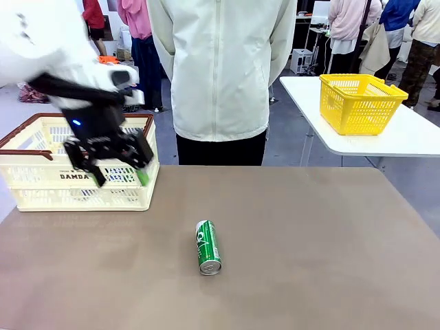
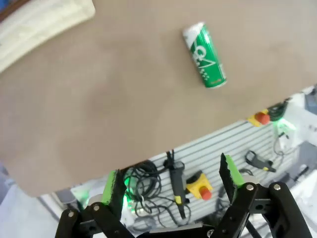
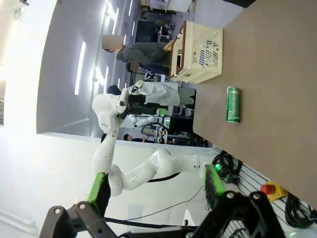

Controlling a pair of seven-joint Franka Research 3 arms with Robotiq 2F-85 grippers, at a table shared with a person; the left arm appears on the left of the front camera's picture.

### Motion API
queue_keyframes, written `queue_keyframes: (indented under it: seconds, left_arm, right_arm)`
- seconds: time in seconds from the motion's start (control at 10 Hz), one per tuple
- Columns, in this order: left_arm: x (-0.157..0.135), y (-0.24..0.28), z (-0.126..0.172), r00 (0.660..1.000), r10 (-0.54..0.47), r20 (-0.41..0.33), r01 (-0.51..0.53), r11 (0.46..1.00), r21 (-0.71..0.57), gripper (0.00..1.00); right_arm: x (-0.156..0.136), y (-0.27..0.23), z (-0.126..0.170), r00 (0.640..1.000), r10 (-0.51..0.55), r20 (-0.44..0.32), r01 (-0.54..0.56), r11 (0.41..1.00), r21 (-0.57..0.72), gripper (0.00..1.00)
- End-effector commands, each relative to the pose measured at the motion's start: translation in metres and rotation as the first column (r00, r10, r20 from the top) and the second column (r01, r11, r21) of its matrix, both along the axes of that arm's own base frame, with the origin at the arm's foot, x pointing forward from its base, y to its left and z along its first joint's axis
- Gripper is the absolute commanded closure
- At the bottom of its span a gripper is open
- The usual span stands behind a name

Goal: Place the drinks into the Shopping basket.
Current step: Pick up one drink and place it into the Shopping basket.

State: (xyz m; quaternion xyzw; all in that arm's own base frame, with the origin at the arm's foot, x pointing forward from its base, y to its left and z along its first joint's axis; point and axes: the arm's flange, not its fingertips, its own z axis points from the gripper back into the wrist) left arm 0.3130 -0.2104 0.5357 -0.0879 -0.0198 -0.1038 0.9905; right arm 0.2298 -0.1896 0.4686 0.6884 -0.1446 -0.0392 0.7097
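Note:
A green drink can [image 1: 207, 246] lies on its side near the middle of the brown table, silver top toward me. It also shows in the left wrist view [image 2: 204, 55] and the right wrist view [image 3: 233, 104]. The cream Shopping basket [image 1: 41, 175], marked "DAMDA", stands at the table's far left; its corner [image 2: 44, 20] and side [image 3: 198, 49] appear in the wrist views. My left gripper [image 1: 120, 175] hangs open in front of the basket's right end, nothing between its green pads [image 2: 172, 183]. My right gripper [image 3: 156, 187] is open and empty, off the table's edge. The basket's inside is hidden.
A person in a pale jacket [image 1: 220, 69] stands at the far edge of the table. A yellow basket [image 1: 357, 102] sits on a separate white table [image 1: 412, 137] at back right. The table's right half is bare brown surface [image 1: 330, 234].

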Motion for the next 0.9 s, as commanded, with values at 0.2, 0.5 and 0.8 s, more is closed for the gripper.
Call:
queue_keyframes:
  seconds: [0.2, 0.5, 0.8]
  left_arm:
    - [0.018, -0.02, -0.016, 1.0, 0.008, -0.002, -0.008, 0.992, -0.127, 0.0]
    - [0.012, -0.031, -0.019, 0.999, 0.035, 0.039, -0.035, 0.999, -0.007, 0.0]
    - [0.0, -0.068, -0.04, 0.984, 0.152, 0.091, -0.156, 0.987, 0.043, 0.0]
  right_arm:
    - [-0.002, 0.0, 0.006, 1.0, -0.005, -0.007, 0.005, 1.0, 0.022, 0.0]
    - [-0.002, 0.0, 0.006, 1.0, -0.005, -0.007, 0.005, 1.0, 0.022, 0.0]
    - [-0.002, 0.0, 0.006, 1.0, -0.005, -0.007, 0.005, 1.0, 0.022, 0.0]
